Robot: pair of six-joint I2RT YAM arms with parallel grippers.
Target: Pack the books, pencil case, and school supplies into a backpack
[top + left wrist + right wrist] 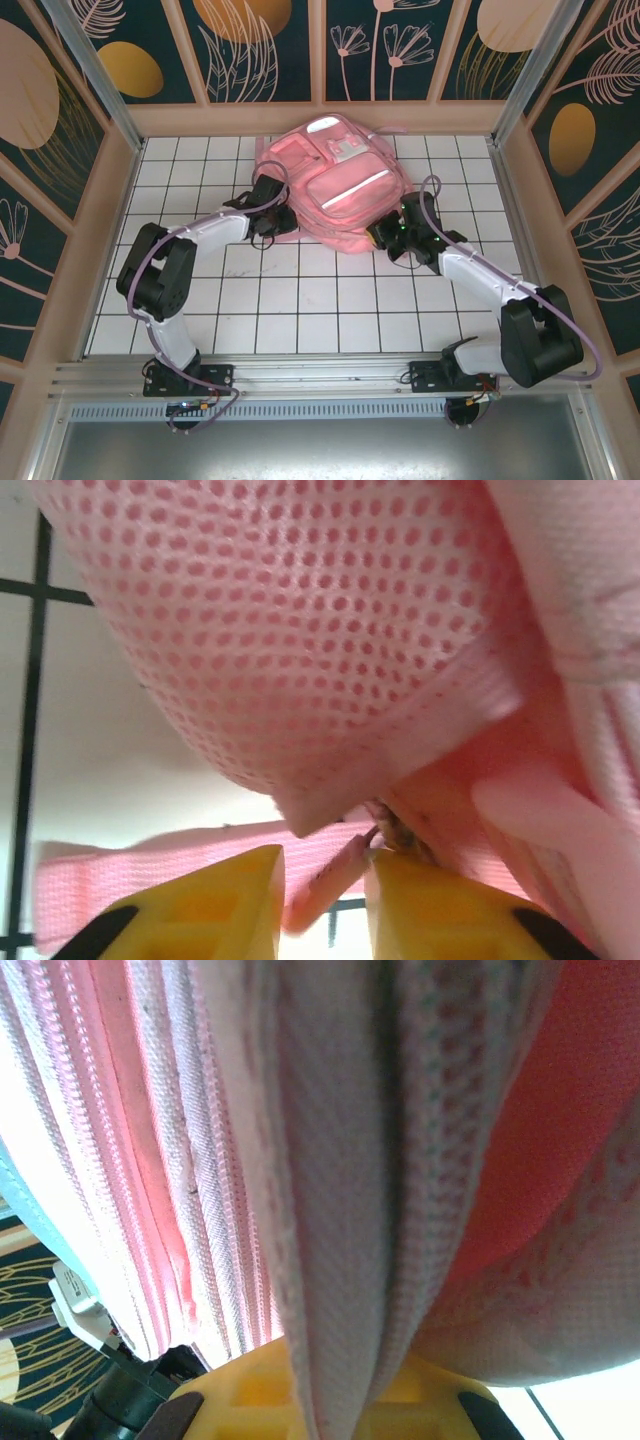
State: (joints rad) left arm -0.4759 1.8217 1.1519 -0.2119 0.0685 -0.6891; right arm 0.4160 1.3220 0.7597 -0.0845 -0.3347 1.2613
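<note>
We see a pink backpack (pixel 335 185) with silvery-white stripes. Up close, its mesh (pixel 300 630) is pale pink dotted with deeper pink holes, and its zip bands (pixel 200 1160) run in pink and off-white ribs. The table (pixel 300 300) is white, ruled into squares by dark lines. The walls (pixel 60 130) are dark teal with orange and peach ovals and pale line-drawn flowers. The arms (pixel 160 275) are black and white, their cables (pixel 437 183) purple. Both the left gripper (pixel 323 865) and the right gripper (pixel 340 1385) have yellow fingers (pixel 215 910).

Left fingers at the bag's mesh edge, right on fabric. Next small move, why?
Probably draw the left gripper back a little: its fingers stand apart around a thin pink tab, while the right gripper pinches a fold of the backpack.
</note>
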